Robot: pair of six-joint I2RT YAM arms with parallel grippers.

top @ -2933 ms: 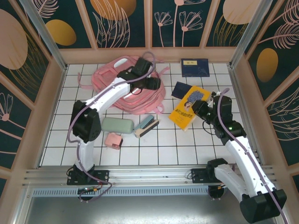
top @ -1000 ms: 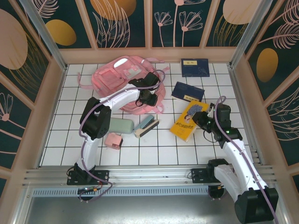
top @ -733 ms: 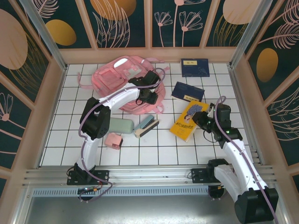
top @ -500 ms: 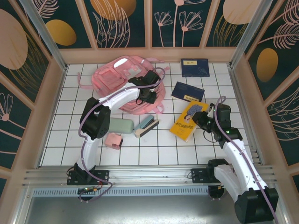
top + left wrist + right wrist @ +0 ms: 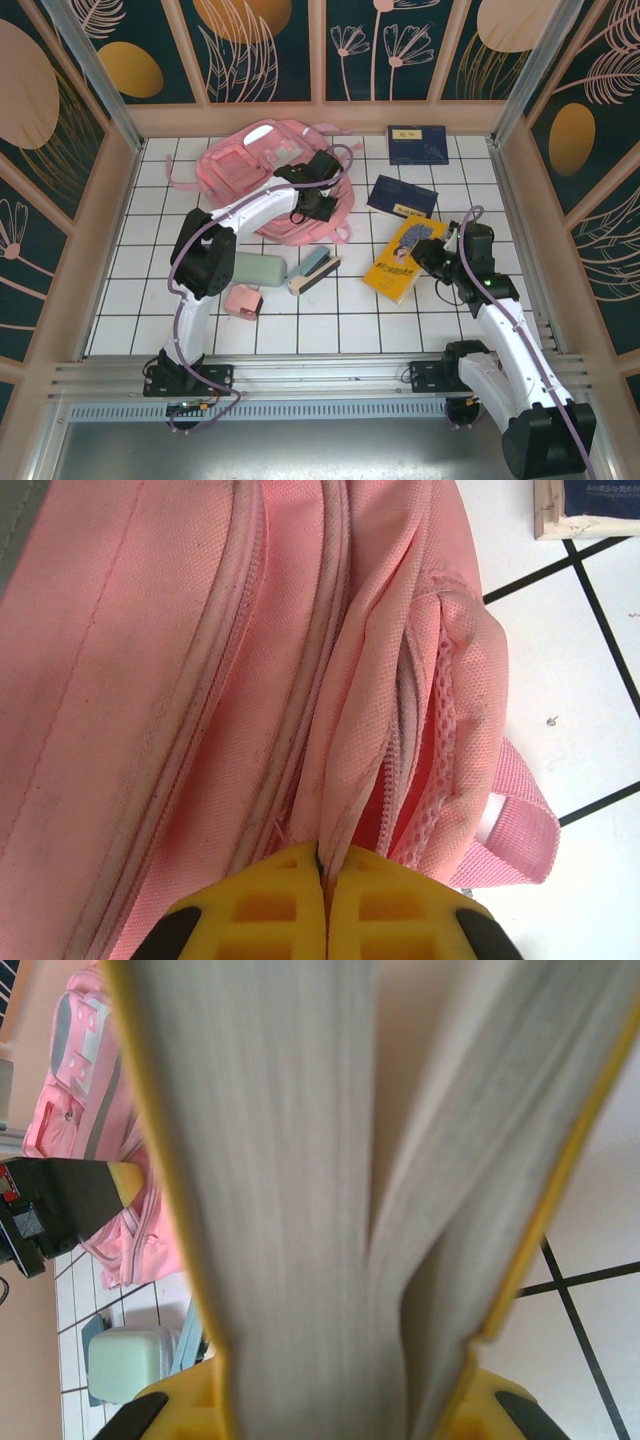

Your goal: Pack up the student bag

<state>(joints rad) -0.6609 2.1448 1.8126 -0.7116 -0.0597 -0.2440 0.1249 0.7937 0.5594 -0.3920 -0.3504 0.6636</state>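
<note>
What could go wrong: the L gripper [image 5: 325, 905] is nipping only a thin bit of cloth by the zip [image 5: 392, 775]. That cloth could be slipping out once the arm is pulling, & the opening would be flopping shut. Pulling too hard could be dragging the whole student bag [image 5: 180, 680] along instead. The yellow book [image 5: 290, 1140] is fanning open in the R gripper [image 5: 335, 1415], so loose pages could be catching on the bag's edge going in.

L gripper: the tips are pressing tight together w/ a fold of the bag's pink cloth between them, I think. The view is v. close, so it's hard to tell how much is caught. The bag is lying right under & ahead of it.

R gripper: it is clamping the book by its near end. The book is sticking out ahead of it, & the bag is sitting further ahead, off to its left.
</note>
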